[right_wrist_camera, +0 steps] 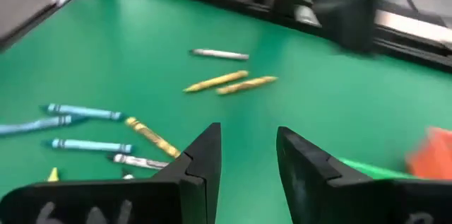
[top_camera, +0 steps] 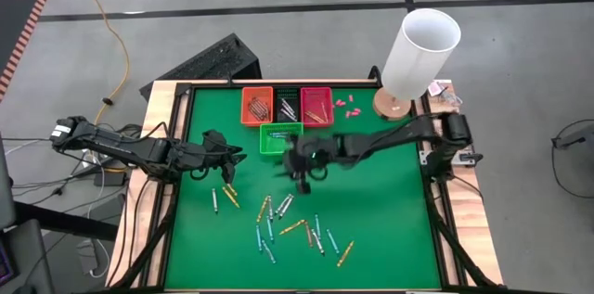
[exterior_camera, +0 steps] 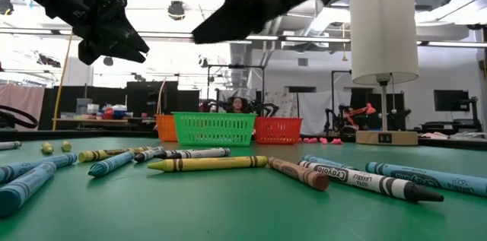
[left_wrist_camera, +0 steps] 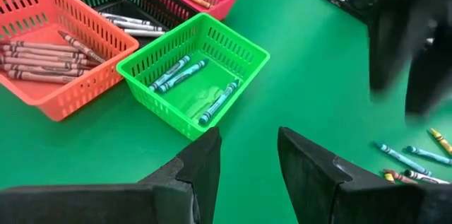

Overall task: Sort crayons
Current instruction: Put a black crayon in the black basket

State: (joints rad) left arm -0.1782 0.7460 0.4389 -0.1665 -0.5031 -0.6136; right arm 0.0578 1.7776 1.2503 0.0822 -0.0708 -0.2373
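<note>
Four small baskets are seen at the far side of the green table (top_camera: 390, 238): an orange basket (top_camera: 257, 106), a black basket (top_camera: 287, 104) and a pink basket (top_camera: 316, 105) in a row, with a green basket (top_camera: 280, 138) set just in front of them. Brownish-red crayons are held in the orange basket, grey-white ones in the black, blue ones in the green.

The loose crayons (top_camera: 278, 220) are scattered over the near half of the table — blue, yellow, grey-white and a few brownish — with a small group apart toward the left.

The right gripper (top_camera: 302, 166) is held above the table just beside the green basket; its fingers (right_wrist_camera: 205, 157) are spread and nothing is pinched between them. The left gripper (top_camera: 232, 153) is raised over the table's left part, near the separate small group of crayons — its fingers (left_wrist_camera: 201, 167) are parted too, with nothing between them.

A white lamp (top_camera: 419, 48) is stood at the far right corner, with tiny pink bits (top_camera: 345, 104) lying beside the pink basket.
</note>
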